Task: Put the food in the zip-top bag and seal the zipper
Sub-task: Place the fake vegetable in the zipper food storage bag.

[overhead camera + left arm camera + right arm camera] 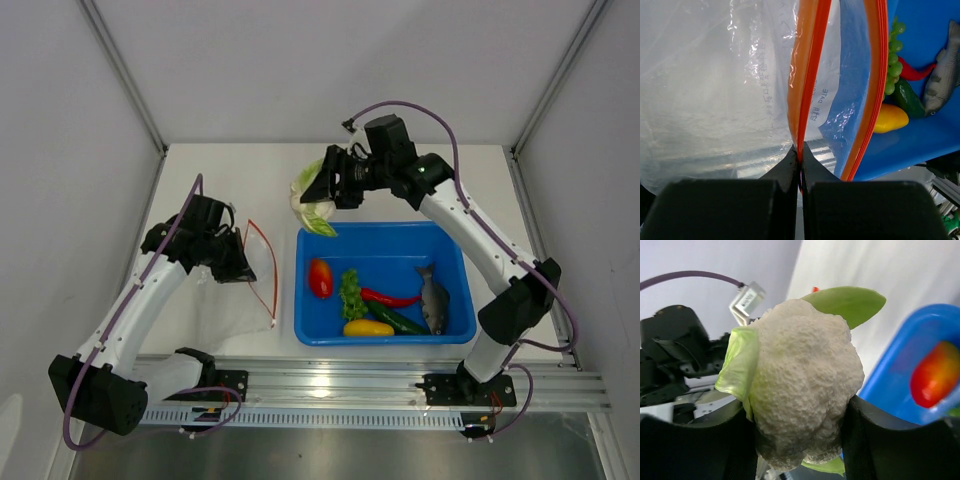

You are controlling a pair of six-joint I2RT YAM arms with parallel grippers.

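A white bench (230,170) with a matte, even top fills the middle of the overhead view. Plain pale grey panels enclose it on three sides: a back wall (330,60), a left wall (60,150) and a right wall (600,170). Slim aluminium posts run up the two far corners, one on the left (125,75) and one on the right (557,75). A slotted aluminium rail (350,385) runs along the bench's near edge and catches a soft glare near its middle. Below the rail lies a darker grey strip of surface (350,450). The light is diffuse and throws only faint shadows. No window shows.
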